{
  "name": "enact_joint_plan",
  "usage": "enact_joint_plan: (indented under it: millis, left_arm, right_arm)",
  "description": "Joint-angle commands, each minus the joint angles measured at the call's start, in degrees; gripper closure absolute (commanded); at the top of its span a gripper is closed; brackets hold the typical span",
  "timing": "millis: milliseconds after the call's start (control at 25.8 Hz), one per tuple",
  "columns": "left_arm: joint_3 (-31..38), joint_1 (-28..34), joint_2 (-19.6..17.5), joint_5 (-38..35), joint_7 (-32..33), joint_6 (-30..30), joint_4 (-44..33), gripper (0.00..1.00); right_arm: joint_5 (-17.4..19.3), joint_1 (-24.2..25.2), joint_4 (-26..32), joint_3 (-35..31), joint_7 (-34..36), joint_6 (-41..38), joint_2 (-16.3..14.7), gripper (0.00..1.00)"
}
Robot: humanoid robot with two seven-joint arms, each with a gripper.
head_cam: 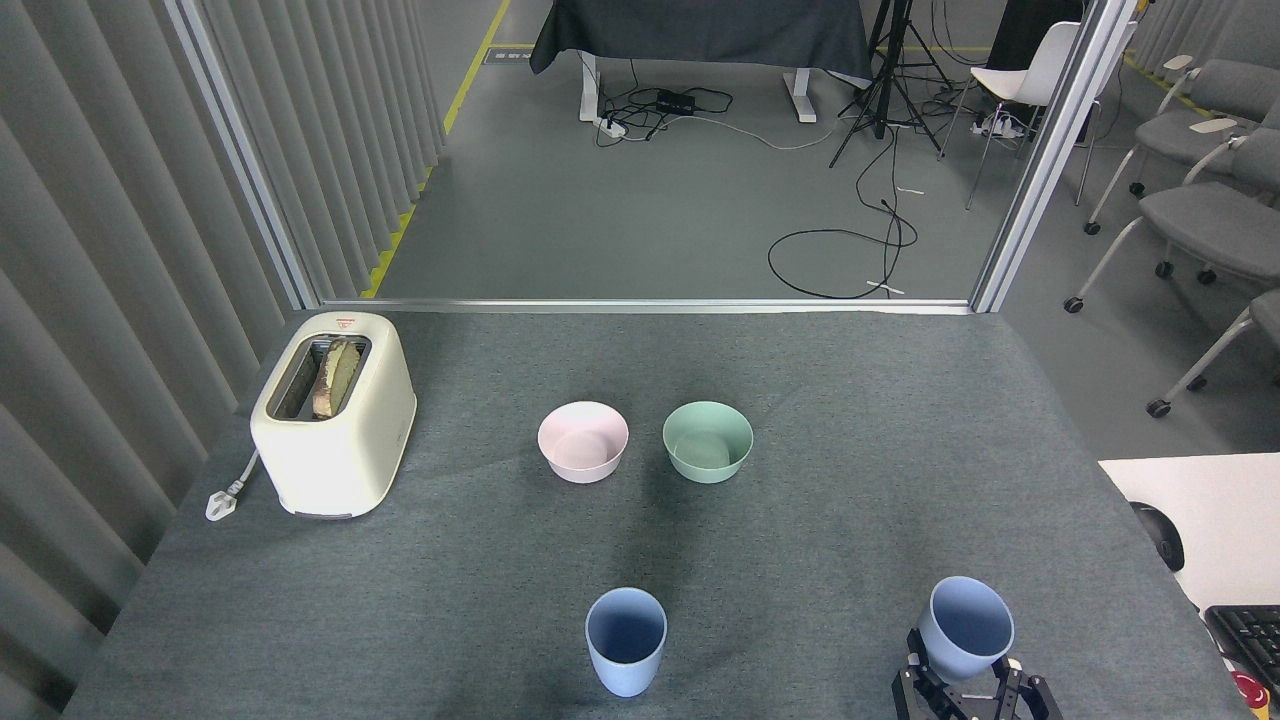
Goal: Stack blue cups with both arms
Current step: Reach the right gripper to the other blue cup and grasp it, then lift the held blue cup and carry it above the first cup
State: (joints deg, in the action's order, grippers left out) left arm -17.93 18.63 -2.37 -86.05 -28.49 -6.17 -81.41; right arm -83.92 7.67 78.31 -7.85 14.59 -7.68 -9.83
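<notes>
While the two blue cups are well apart, the stacking itself is not yet done: one blue cup (626,640) stands upright and alone on the grey bench (480,580) near its front edge, roughly in the middle, and the other blue cup (964,627) is off to the right, tilted with its mouth leaning away and to the right. That tilted cup sits in the right claw (968,690), whose black fingers (1013,688) rise on either side of the cup's base at the bottom edge of the view; the claw looks pressed onto the lower part of the cup, and the cup seems lifted clear of the bench, though the base itself is hidden. The left claw is not in view. What I judge is left: carry the held cup leftward across the bench, bring it over the standing one, straighten it and lower it inside. The pink bowl (583,441) and the mint-green bowl (707,441) stand side by side farther back, well apart from both cups
</notes>
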Motion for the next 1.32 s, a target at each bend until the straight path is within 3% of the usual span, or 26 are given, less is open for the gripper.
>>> enact_joint_plan:
  millis: [0, 116, 232, 310, 465, 619, 968, 1277]
  left_arm:
    - [0.00, 0.27, 0.00, -0.09, 0.01, 0.01, -0.06, 0.00]
    - [0.00, 0.27, 0.09, -0.09, 0.01, 0.01, -0.15, 0.00]
    - [0.00, 0.36, 0.09, -0.09, 0.01, -0.16, -0.15, 0.00]
    - [0.35, 0.44, 0.09, -0.09, 0.01, -0.16, -0.24, 0.00]
    - [1.84, 0.62, 0.09, -0.09, 0.01, -0.07, -0.50, 0.00]
    - [1.93, 0.27, 0.09, 0.00, 0.01, -0.07, -0.42, 0.00]
    - [2.02, 0.27, 0.09, 0.00, 0.01, -0.07, -0.33, 0.00]
    - [2.64, 0.00, 0.09, 0.00, -0.08, 0.10, -0.24, 0.00]
  right_arm:
    - [-0.28, -4.59, 3.26, 1.26, -3.60, 0.12, 0.43, 0.31]
    - [-2.65, -11.88, 2.90, 9.43, -11.33, 1.35, 1.04, 0.34]
    - [-9.68, -16.28, 2.47, 17.52, -13.88, 4.86, 5.52, 0.34]
    - [-12.93, -16.81, 2.55, 20.59, -16.17, 5.04, 8.95, 0.33]
    - [-13.73, -14.26, 3.43, 25.87, -17.93, 4.86, 13.08, 0.32]
    - [-14.52, -11.18, 6.51, 31.40, -17.84, 4.95, 13.79, 0.32]
    - [-15.22, -4.59, 12.66, 31.93, -17.49, 4.95, 13.08, 0.31]
    - [-15.22, -4.06, 11.34, 31.76, -17.31, 4.86, 12.91, 0.30]
